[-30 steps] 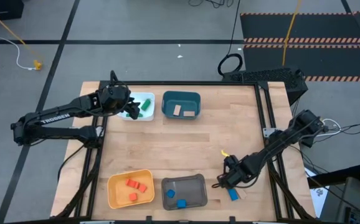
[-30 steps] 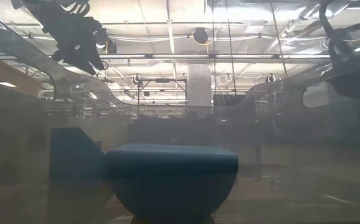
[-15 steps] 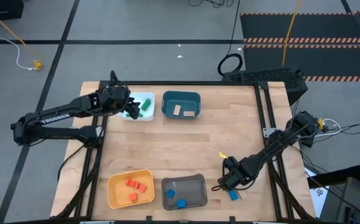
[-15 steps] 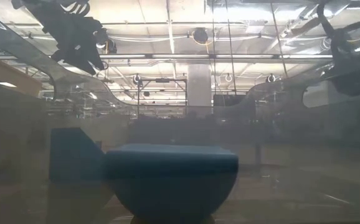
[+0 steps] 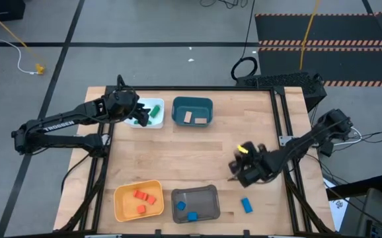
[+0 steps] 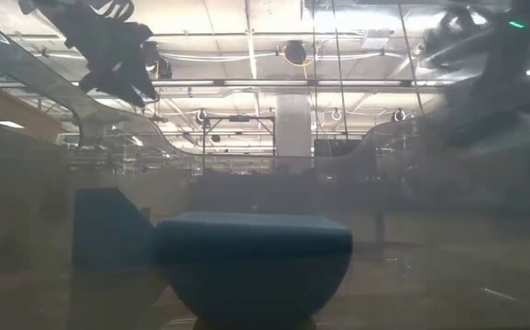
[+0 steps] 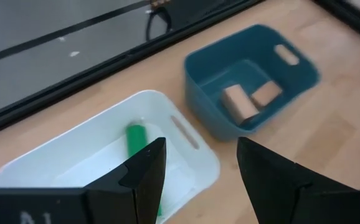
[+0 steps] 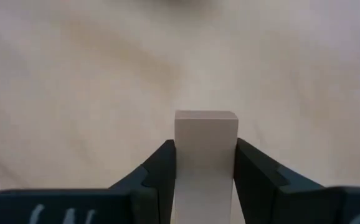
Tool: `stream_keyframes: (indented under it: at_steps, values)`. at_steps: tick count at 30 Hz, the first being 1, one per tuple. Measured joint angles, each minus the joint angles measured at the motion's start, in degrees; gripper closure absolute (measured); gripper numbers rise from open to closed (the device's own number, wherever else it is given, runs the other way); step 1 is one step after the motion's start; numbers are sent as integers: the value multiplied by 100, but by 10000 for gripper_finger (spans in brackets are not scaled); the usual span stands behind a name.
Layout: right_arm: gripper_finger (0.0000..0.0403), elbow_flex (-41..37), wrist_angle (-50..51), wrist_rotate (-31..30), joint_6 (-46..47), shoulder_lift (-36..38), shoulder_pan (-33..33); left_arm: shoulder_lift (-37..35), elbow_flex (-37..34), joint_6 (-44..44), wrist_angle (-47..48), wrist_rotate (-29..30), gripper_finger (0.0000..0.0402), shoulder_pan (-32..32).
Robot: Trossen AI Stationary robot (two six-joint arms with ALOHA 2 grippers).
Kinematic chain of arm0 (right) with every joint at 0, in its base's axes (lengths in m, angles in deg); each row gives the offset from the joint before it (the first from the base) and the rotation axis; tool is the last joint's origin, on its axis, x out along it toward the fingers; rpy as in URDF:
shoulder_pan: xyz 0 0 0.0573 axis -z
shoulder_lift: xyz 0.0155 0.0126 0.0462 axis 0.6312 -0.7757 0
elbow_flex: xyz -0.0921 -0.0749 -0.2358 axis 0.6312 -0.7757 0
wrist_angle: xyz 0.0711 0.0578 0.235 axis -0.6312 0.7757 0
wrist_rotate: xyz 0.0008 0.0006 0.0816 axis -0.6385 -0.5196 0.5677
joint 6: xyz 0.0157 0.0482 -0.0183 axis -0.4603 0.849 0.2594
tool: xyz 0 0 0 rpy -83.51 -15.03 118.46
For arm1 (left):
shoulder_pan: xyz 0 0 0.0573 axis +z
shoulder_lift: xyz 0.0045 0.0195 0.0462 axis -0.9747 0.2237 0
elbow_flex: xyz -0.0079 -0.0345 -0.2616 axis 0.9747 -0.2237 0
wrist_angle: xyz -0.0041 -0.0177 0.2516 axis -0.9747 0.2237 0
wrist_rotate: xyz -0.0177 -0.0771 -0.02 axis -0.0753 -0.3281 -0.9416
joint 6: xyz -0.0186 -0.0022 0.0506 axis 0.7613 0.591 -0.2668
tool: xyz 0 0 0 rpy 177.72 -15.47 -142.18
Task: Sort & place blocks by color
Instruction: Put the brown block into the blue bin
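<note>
The right gripper, raised over bare table right of centre, pinches a plain tan wooden block by its flat sides (light, rigid, probably smooth), while the left gripper hangs open over the white rectangular bin.

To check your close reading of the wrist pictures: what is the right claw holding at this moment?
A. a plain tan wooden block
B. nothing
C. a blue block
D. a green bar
A: in the right wrist view a tan wooden block sits clamped between the right claw's two dark fingers, above bare table.
</note>
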State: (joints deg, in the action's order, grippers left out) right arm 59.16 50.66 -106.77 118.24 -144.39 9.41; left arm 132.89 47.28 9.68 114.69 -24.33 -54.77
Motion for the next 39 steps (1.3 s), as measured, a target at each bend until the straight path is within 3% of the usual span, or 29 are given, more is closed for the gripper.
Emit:
stream_keyframes:
  at_steps: [4, 7, 9, 12, 15, 19, 23, 28, 35, 39]
  values:
    - [290, 14, -612, -1914, -928, 386, 311, 36, 0, -27, -473, -680, 204, -45]
    - [290, 13, -1833, -2990, -2429, 540, 522, 110, 0, -135, -999, -1464, 204, -186]
    - [290, 14, -2915, -3411, -3826, 597, 642, 213, 0, -194, -1435, -2004, 204, -327]
    - [290, 17, -4854, -3283, -6170, 594, 825, 413, 0, -249, -1993, -2681, 204, -559]
    - [290, 20, -6824, -2326, -8254, 548, 969, 632, 2, -304, -2484, -3108, 204, -807]
    - [290, 22, -8934, -591, -10304, 463, 1002, 932, 2, -301, -2925, -3143, 204, -1118]
    - [290, 24, -9750, 814, -11421, 454, 1011, 1218, 2, -199, -3476, -3137, 204, -1421]
    - [290, 22, -9694, 2606, -11828, 446, 1110, 1386, 2, -537, -4689, -3358, 204, -1897]
    - [290, 22, -10157, 5372, -11837, 446, 1339, 1413, 2, -2109, -5469, -3450, 204, -2503]
    - [290, 24, -10600, 6348, -11789, 429, 1527, 1695, 0, -2702, -5973, -3394, 204, -2711]
